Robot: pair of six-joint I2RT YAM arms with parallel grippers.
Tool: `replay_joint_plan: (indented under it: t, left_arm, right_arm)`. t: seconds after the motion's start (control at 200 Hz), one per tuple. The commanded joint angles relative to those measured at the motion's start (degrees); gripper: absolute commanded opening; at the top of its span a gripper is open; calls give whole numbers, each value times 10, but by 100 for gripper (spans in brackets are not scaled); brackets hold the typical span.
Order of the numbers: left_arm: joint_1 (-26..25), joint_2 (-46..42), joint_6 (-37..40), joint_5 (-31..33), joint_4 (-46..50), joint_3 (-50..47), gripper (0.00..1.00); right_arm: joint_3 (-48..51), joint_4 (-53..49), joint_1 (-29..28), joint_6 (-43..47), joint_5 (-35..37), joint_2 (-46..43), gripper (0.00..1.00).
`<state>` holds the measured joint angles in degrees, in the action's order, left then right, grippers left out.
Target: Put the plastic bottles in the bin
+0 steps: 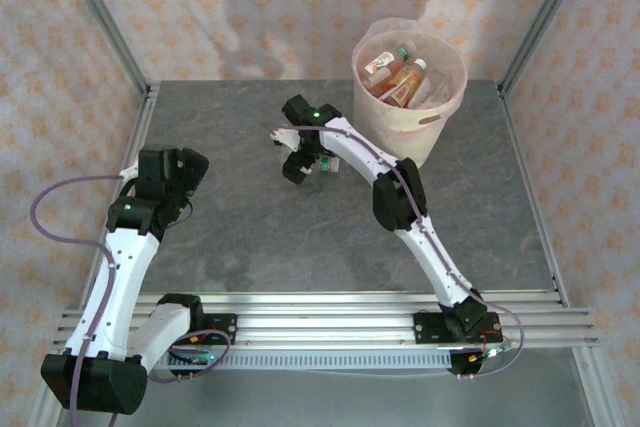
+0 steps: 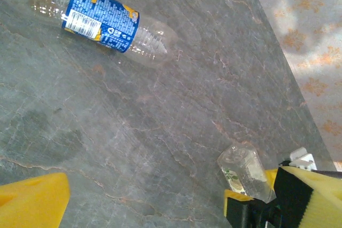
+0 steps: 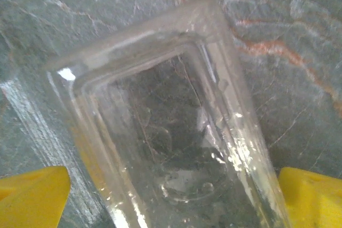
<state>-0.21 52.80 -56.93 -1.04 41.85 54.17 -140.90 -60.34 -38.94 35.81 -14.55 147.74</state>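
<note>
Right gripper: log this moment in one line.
right gripper astride clear bottle, grip unconfirmed | left gripper open, empty | blue-label bottle lying loose | bin holds bottles

- Grey stone-patterned table (image 1: 250,237): carries everything listed.
- Round cream plastic bin (image 1: 440,119): stands at the table's far right.
- Small plastic bottles (image 1: 398,77): several heaped inside the bin.
- Right gripper (image 1: 308,165): far middle of the table, just left of the bin.
- Clear square-sided plastic bottle (image 3: 176,132): between the right fingers (image 3: 32,196). Whether they touch it cannot be told.
- Left gripper (image 1: 185,165): left side, well apart from the right gripper.
- Blue-labelled clear plastic bottle (image 2: 101,20): on its side on the table, ahead of the left gripper.
</note>
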Motion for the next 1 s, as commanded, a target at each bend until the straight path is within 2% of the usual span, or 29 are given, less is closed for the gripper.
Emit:
replay_joint_plan:
  t: [0.0, 0.1, 0.225, 0.51, 0.575, 0.831, 0.996]
  left_arm:
    - [6, 3, 5, 2, 12, 5, 100]
    - [6, 3, 5, 3, 12, 4, 100]
    - [6, 3, 5, 2, 12, 1, 100]
    - [7, 1, 7, 6, 12, -2, 100]
    - [6, 1, 7, 7, 13, -2, 100]
    - [6, 1, 12, 10, 15, -3, 100]
    - [6, 1, 20, 14, 17, -2, 100]
  right_arm:
    - [49, -3, -21, -30, 37, -36, 99]
    - [85, 27, -32, -47, 44, -50, 94]
    - [81, 38, -42, -65, 58, -36, 89]
    - [-27, 13, -46, -128, 100, 46, 84]
    - [-41, 13, -47, -144, 100, 52, 78]
    - [-74, 5, -47, -212, 107, 20, 40]
    - [-77, 9, -47, -277, 126, -56, 25]
